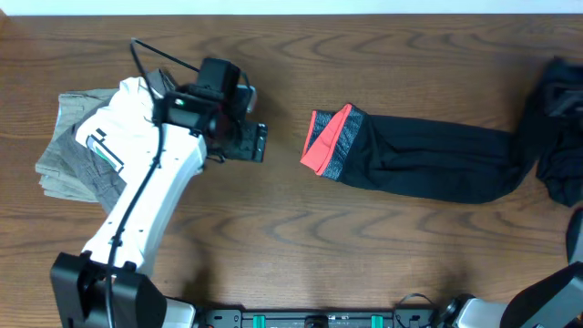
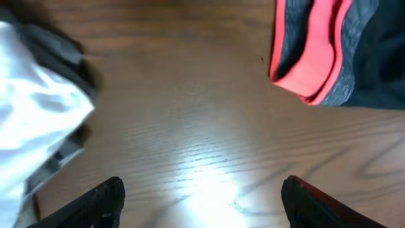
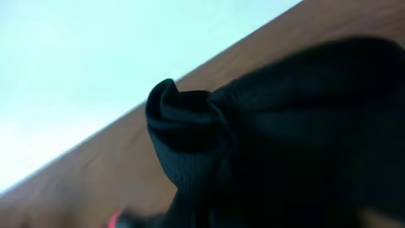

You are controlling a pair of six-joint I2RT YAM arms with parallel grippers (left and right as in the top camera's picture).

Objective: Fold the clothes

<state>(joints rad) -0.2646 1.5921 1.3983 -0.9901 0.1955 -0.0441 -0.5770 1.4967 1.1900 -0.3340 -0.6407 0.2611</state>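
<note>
Across the right half of the worktop the black trousers (image 1: 428, 159) lie stretched out, their grey and coral waistband (image 1: 330, 141) near the middle and the leg ends bunched at the right edge. Towards the left edge the left gripper (image 1: 259, 142) hovers over bare wood, its 2 fingers (image 2: 104, 201) spread wide with nothing between them, well clear of the waistband. A folded grey pile (image 1: 68, 159) sits partly under that arm.

As I judge it, if the leg ends are pulled while the waistband lies unpinned, the stretchy cloth could drag and skew, spoiling the fold line. A low left approach could also shove the waistband into a ridge instead of pinching it.

At the right edge the right gripper (image 1: 559, 91) is a dark shape lost in black fabric. Its wrist view is mostly cloth, and its jaws are shut. The leg ends run off frame, and the pale cloth (image 2: 31, 126) in the left wrist view is blurred
</note>
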